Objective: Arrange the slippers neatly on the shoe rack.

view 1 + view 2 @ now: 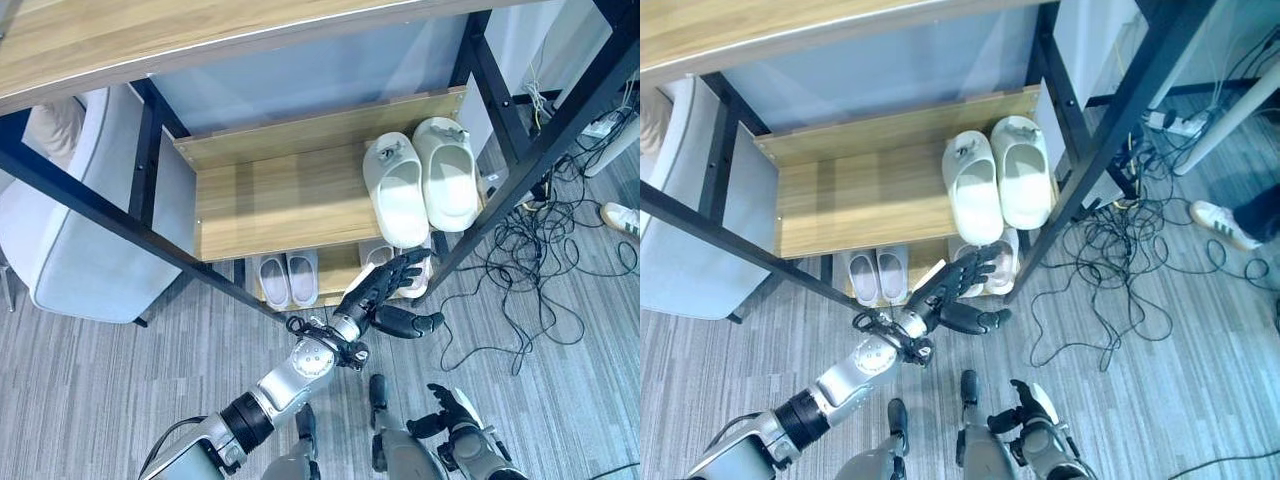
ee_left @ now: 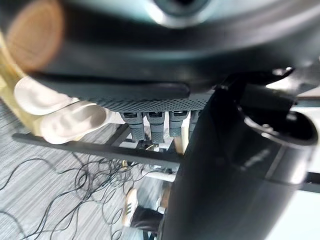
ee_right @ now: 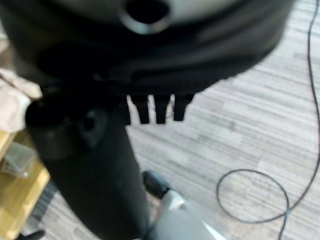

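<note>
mostly done, it seems: white slippers (image 1: 420, 185) paired on the rack (image 1: 270, 205) top shelf, grey pair (image 1: 288, 280) below, left hand (image 1: 385, 295) spread, empty, at a third pair (image 1: 992, 262); right hand (image 1: 450, 410) low, fingers loosely curled, empty.

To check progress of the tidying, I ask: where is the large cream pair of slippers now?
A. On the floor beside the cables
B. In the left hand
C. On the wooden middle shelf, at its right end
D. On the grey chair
C: the cream slippers lie side by side at the right end of the wooden shelf, apart from the open left hand.
</note>
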Controlling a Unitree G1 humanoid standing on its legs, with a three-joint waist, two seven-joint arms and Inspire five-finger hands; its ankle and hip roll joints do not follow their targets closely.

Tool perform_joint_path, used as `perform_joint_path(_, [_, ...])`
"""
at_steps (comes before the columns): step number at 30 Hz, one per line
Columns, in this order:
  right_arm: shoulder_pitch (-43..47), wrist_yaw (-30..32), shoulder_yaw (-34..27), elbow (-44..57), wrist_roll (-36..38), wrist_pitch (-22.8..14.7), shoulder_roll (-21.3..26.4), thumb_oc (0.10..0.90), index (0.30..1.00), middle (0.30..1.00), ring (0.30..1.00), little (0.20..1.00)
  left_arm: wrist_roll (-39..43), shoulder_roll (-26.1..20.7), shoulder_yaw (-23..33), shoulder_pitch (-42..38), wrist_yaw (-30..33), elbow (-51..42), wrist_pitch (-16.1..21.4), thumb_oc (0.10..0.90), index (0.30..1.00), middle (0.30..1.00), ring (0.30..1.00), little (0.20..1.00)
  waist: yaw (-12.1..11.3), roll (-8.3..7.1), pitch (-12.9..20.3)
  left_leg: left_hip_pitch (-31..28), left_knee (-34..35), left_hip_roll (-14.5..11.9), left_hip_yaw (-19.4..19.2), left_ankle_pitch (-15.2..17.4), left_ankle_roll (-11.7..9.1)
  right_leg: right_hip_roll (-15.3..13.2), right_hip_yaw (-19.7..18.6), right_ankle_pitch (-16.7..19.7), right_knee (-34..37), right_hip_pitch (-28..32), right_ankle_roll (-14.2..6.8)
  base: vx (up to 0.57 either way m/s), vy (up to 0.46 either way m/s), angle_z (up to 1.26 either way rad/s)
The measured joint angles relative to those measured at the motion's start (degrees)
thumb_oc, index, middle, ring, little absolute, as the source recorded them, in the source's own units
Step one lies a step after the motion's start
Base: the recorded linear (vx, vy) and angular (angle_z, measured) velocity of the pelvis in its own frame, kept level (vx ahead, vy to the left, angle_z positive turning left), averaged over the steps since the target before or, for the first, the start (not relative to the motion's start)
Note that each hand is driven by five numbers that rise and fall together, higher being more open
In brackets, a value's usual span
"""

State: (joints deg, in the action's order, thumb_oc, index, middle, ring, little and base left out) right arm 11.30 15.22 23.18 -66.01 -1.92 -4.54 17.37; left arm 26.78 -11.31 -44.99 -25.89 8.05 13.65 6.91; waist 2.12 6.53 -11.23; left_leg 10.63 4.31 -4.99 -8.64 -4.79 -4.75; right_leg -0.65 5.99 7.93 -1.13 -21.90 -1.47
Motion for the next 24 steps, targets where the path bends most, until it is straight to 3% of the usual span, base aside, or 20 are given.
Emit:
perform_joint_path(8, [1.4, 0.3, -0.1, 0.0, 0.0, 0.0, 0.4, 0.800, 0.900, 0.900, 0.900, 0.900, -0.1, 0.5, 0.1, -2.4, 0.2, 0.1, 0.0, 0.800, 0.900, 0.900, 0.900, 0.900, 0.2, 0.71, -2.5, 0.2, 0.0, -0.1, -0.5, 0.0, 0.0, 0.2, -0.8, -0.1, -0.8, -0.9, 0.0, 0.00, 0.003, -0.05])
perform_joint_path(24, [1.6, 0.3, -0.1, 0.0, 0.0, -0.1, 0.4, 0.800, 0.900, 0.900, 0.900, 0.900, -2.2, 1.0, 1.3, -6.3, 2.8, 0.2, 0.2, 0.800, 0.900, 0.900, 0.900, 0.900, 0.3, 0.73, -2.5, 0.2, 0.1, -0.1, -0.6, 0.1, 0.0, 0.3, -1.0, -0.2, -0.7, -1.1, 0.1, 0.00, 0.000, -0.01])
